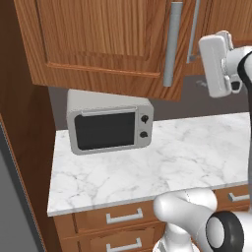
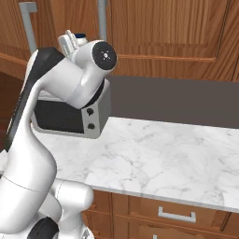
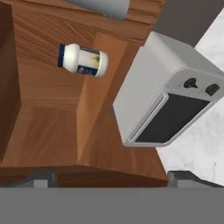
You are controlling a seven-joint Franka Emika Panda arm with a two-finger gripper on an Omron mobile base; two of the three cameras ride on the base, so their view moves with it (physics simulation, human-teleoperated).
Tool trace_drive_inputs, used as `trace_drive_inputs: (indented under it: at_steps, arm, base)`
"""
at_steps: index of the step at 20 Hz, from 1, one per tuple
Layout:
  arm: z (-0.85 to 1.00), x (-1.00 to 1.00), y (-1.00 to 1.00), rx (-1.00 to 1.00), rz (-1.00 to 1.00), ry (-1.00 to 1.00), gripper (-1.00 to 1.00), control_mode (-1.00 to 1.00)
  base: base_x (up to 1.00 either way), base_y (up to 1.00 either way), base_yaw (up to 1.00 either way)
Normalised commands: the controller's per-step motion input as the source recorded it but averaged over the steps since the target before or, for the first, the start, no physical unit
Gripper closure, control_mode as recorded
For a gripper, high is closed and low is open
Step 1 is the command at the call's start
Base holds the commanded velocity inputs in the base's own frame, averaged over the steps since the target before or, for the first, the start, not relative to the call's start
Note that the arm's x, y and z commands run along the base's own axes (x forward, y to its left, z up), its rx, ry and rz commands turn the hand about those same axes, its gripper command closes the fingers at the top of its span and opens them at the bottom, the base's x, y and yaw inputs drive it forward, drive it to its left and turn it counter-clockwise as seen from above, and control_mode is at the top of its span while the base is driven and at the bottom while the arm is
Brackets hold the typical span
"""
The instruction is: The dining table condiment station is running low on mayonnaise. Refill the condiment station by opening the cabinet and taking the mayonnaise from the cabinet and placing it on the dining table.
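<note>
The mayonnaise (image 3: 83,60), a small whitish jar with a dark lid, stands on a shelf inside the open cabinet (image 3: 48,109). It looks sideways because the hand view is rolled. My gripper (image 3: 114,178) is open, with both fingertips wide apart at the bottom edge and nothing between them. It hangs in front of the cabinet opening, well short of the jar. In the left base view the cabinet door (image 1: 98,44) with its grey bar handle (image 1: 172,44) is swung out, and the white hand (image 1: 216,59) is raised beside it. The dining table is out of view.
A grey microwave (image 1: 109,124) sits on the marble counter (image 1: 187,157) just below the cabinet, close to the hand's path. Wooden drawers (image 1: 123,216) with short silver handles run under the counter. A dark wall panel (image 1: 19,147) bounds the left side.
</note>
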Motion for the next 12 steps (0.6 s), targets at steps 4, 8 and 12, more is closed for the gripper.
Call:
trace_drive_inputs:
  at_steps: [4, 8, 12]
  arm:
    - [0.0, 0.2, 0.1, 0.11, 0.04, 0.0, -1.0, -1.0]
    - [0.0, 0.0, 0.45, 0.08, 0.17, 0.09, -1.0, -1.0]
    - [0.0, -0.12, 0.61, 0.07, 0.23, 0.14, -1.0, -1.0]
  base:
    - [0.0, 0.0, 0.0]
    - [0.0, 0.0, 0.0]
    - [0.0, 0.0, 0.0]
